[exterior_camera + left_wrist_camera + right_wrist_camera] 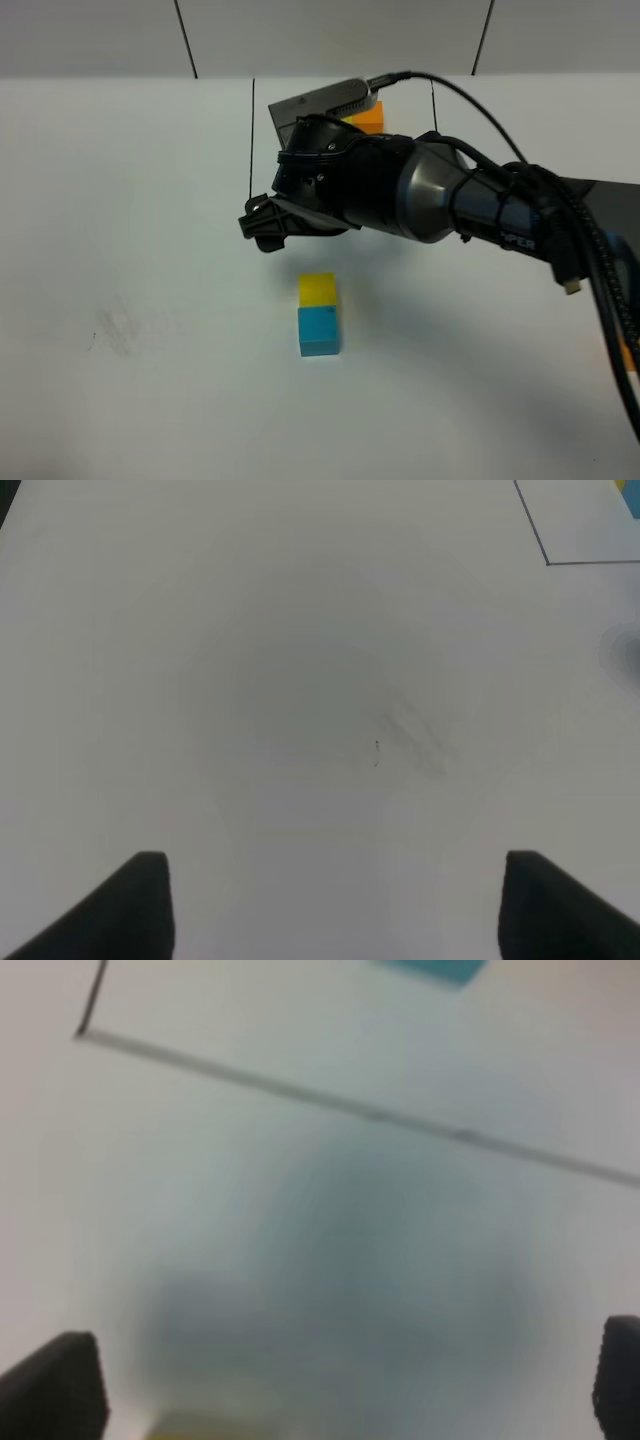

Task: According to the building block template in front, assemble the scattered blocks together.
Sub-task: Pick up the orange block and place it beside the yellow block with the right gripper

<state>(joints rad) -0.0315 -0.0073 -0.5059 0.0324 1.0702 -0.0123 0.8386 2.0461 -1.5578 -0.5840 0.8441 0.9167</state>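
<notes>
A yellow cube-shaped plastic block (318,289) and a cyan cube-shaped plastic block (320,332) lie touching, end to end, on the white surface (130,200). The yellow one is on the far side.

Beyond this pair, the right gripper (262,228) hangs over the surface, just past the yellow block and slightly left of it. Its black arm (440,195) reaches in from the right. In the blurred right wrist view the right gripper (335,1385) has its jaws spread wide, with bare surface between them. A cyan patch (430,968) shows past a thin black line (350,1108), too smeared to identify.

Further behind the pair, an orange plastic block (369,116) sits between two thin black lines (252,140) drawn on the surface. The arm hides a small part of it.

The left gripper (335,910) does not appear in the high view. Its own camera shows its jaws wide apart, holding nothing, over a faintly smudged patch (405,742) of surface. A black line corner (548,560) lies well ahead.
</notes>
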